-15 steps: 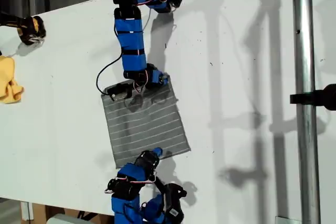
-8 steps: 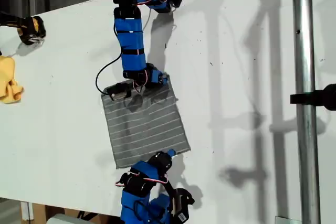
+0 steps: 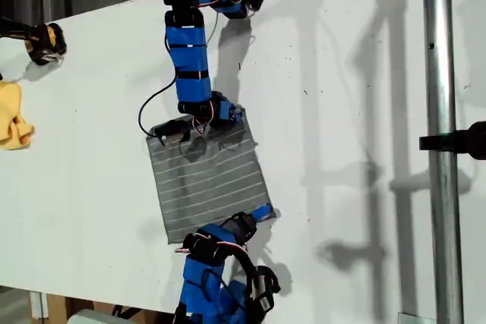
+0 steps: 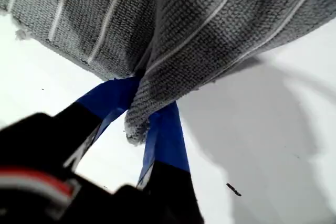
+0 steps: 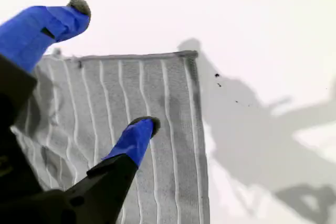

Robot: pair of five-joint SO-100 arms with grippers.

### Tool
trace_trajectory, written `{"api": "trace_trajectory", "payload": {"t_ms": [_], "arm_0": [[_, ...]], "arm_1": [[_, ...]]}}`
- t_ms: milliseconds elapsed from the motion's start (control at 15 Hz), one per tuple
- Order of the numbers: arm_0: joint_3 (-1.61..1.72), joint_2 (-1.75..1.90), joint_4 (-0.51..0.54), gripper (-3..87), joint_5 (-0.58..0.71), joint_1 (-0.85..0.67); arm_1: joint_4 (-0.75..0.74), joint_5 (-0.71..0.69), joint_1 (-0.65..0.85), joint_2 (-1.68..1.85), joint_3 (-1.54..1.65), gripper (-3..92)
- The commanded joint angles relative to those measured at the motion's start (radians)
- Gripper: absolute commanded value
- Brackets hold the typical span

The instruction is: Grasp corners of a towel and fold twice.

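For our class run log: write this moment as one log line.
first tool: shut on towel corner | second tool: open over towel | towel: flat on table | folds: none

My first end effector (image 4: 140,129) hides the towel (image 3: 209,180) corner (pinched).

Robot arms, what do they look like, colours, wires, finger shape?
Both arms have blue segments joined by black motor blocks, with thin black cables and red-and-white wires near the joints. My first gripper and my second gripper have blue tapered fingers on black bodies.
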Motion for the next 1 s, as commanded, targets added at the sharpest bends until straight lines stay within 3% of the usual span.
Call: {"api": "trace_trajectory", "payload": {"t_ms": [0,400,933], "arm_0": [[0.017,-0.034,-0.064,34.1,-0.008,0.012],[0.265,-0.107,-0.339,29.6,-0.092,-0.021],[0.416,-0.100,-0.416,8.1,-0.167,-0.115]], "arm_1": [[0.005,0.003,-0.006,0.089,-0.008,-0.1],[0.009,0.003,-0.015,0.104,-0.002,-0.1],[0.017,0.003,-0.029,0.115,0.003,-0.1]]}}
